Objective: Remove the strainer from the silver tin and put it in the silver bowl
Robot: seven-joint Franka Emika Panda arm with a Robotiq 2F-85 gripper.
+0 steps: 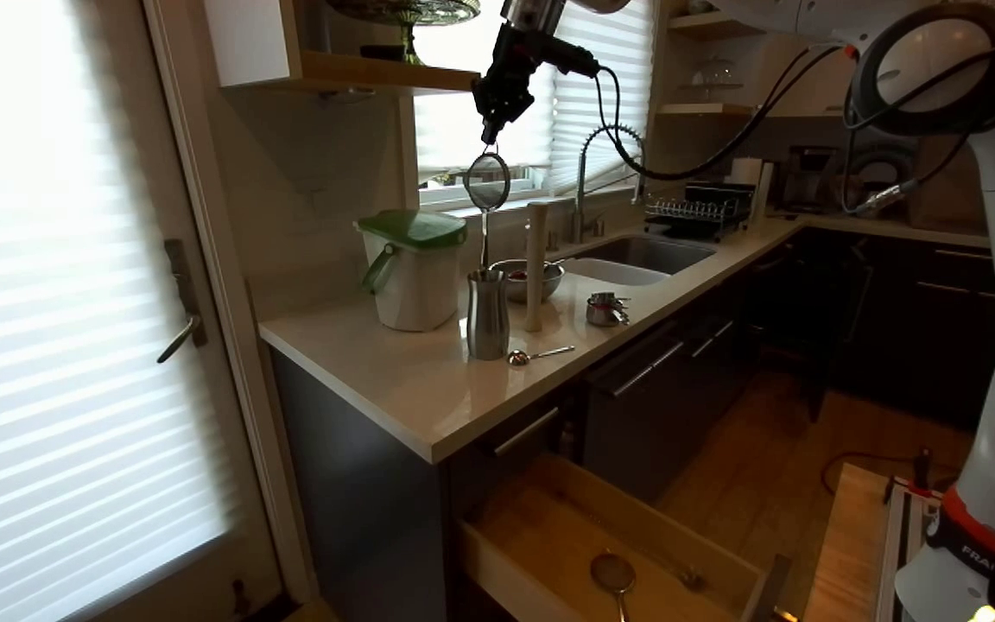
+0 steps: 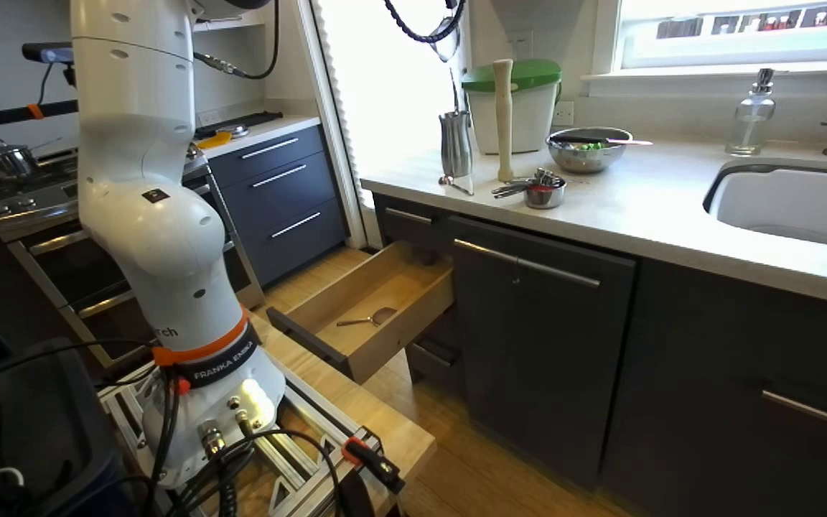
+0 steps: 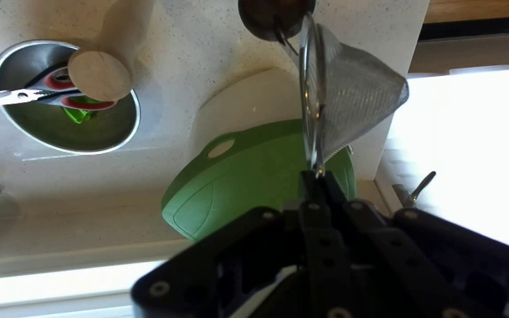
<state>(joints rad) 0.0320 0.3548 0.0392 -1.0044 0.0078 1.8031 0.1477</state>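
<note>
My gripper (image 1: 489, 136) is shut on the strainer's rim, high above the counter; it also shows in the wrist view (image 3: 315, 174). The strainer (image 1: 488, 181) hangs with its handle pointing down; its mesh cone shows in the wrist view (image 3: 356, 88) and in an exterior view (image 2: 447, 47). The handle's lower end is at the mouth of the silver tin (image 1: 488, 320), (image 2: 456, 147); how far inside is hidden. The tin's dark opening shows in the wrist view (image 3: 276, 20). The silver bowl (image 2: 586, 159), (image 3: 73, 137) holds red-handled scissors and something green.
A wooden rod (image 1: 535, 268), (image 2: 503, 122) stands upright between tin and bowl. A green-lidded bin (image 1: 415, 285) is behind the tin. Measuring cups (image 2: 544, 194) and a scoop (image 1: 541, 354) lie near the counter's front edge. A shelf (image 1: 377, 69) hangs beside the gripper. An open drawer (image 2: 356, 294) holds another strainer.
</note>
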